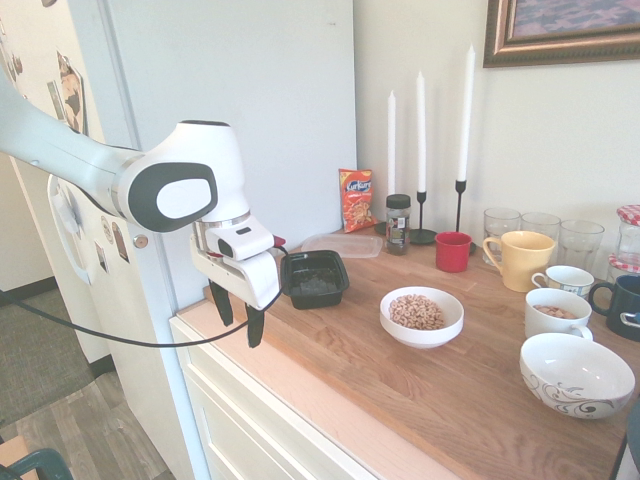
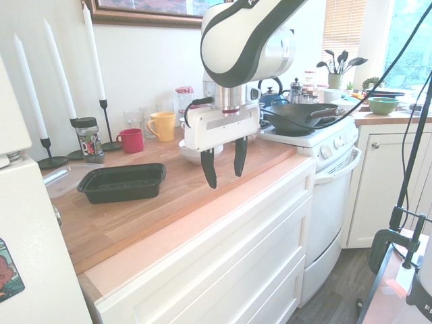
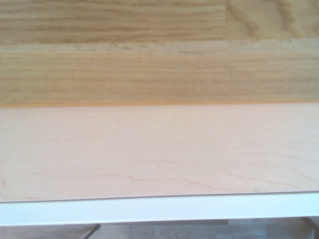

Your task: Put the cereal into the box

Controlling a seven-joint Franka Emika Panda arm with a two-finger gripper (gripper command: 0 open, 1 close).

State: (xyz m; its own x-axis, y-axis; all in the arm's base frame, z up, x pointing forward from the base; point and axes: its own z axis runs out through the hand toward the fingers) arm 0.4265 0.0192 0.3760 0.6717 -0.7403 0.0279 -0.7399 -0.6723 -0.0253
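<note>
Gripper [image 1: 238, 322] empty, jaws apart, pointing down above desk [image 1: 400, 390] front edge. Black box [image 1: 314, 278] just behind gripper. Cereal [image 1: 416, 311] in white bowl [image 1: 446, 326], well off to side. Risk: clumsy bowl grasp tips it, spilling cereal.

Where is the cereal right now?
In the first exterior view, the cereal fills a white bowl mid-counter, right of the black box and the open gripper.
</note>
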